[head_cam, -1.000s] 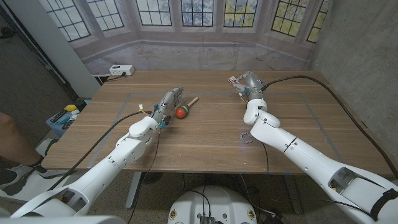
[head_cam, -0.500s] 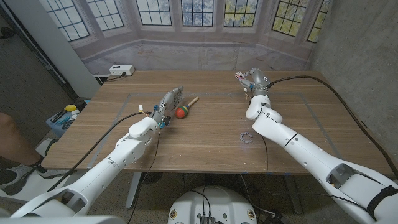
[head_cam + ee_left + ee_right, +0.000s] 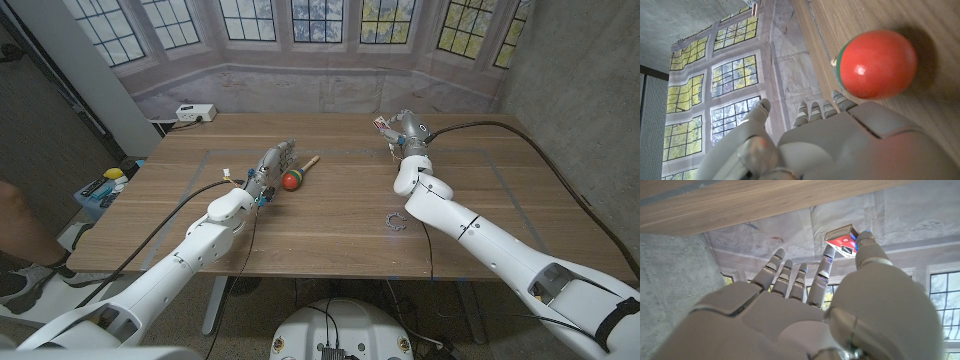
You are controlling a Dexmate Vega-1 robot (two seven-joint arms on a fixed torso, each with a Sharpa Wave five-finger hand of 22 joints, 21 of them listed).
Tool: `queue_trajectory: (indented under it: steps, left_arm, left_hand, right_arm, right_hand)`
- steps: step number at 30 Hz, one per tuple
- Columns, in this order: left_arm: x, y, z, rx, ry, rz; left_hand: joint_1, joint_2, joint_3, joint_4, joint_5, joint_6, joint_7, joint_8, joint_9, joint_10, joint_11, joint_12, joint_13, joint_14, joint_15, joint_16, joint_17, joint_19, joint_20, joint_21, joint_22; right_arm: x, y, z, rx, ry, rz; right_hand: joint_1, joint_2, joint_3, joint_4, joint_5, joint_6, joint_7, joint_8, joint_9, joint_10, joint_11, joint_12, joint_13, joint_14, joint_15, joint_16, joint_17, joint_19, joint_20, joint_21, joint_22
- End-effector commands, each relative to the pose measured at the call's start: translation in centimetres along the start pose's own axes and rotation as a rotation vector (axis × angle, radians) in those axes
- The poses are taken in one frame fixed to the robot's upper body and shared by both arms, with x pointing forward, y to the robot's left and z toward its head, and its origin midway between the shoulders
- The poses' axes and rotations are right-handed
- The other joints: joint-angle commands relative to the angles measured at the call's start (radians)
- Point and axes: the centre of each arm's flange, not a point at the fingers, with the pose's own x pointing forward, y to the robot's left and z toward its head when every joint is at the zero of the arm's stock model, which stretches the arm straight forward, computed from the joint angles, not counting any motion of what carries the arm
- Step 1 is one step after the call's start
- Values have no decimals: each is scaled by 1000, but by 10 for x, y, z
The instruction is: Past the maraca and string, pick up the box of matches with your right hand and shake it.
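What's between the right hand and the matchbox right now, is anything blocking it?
Nothing visible: the right hand already pinches the box of matches off the table. The maraca and string lie nearer the robot.

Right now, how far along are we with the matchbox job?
Pickup looks done: the right robot hand pinches the box of matches between thumb and a finger, raised off the table. The shake is what's in hand; one frame can't confirm it. The maraca lies beside the left robot hand; the string lies nearer.
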Motion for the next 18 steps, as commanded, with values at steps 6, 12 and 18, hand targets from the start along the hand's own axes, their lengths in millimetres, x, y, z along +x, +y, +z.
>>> queue_trajectory:
  steps: [6, 12, 18]
  left_arm:
    - [-3, -2, -1, -2, -1, -2]
    - [-5, -3, -3, -2, 1, -3]
    - [-6, -2, -2, 0, 1, -4]
  left_hand:
    - [12, 0, -2, 1, 6, 8, -1, 0, 2, 4, 7, 0, 3, -1, 8, 2, 2, 4, 9, -2, 4]
    - [13, 0, -2, 1, 6, 8, -1, 0, 2, 4, 6, 1, 3, -1, 10, 2, 2, 4, 9, -2, 4]
    - [13, 0, -2, 1, 6, 7, -2, 0, 2, 4, 7, 1, 3, -1, 9, 2, 2, 4, 9, -2, 4]
  right_arm:
    - [-30, 21, 25, -72, -101, 79]
    - [-41, 30, 33, -94, -142, 119]
    - [-51, 35, 39, -121, -186, 154]
  right_hand:
    - [2, 11, 3, 0, -2, 3, 3, -2, 2, 11, -2, -3, 5, 5, 3, -3, 3, 5, 0, -3, 2]
    - [2, 12, 3, 0, -2, 6, 4, -2, 2, 13, -2, -3, 5, 6, 3, -3, 3, 5, 1, -3, 2]
    - [2, 11, 2, 0, -3, 7, 5, -3, 2, 16, 0, -3, 5, 8, 3, -4, 3, 5, 1, -4, 2]
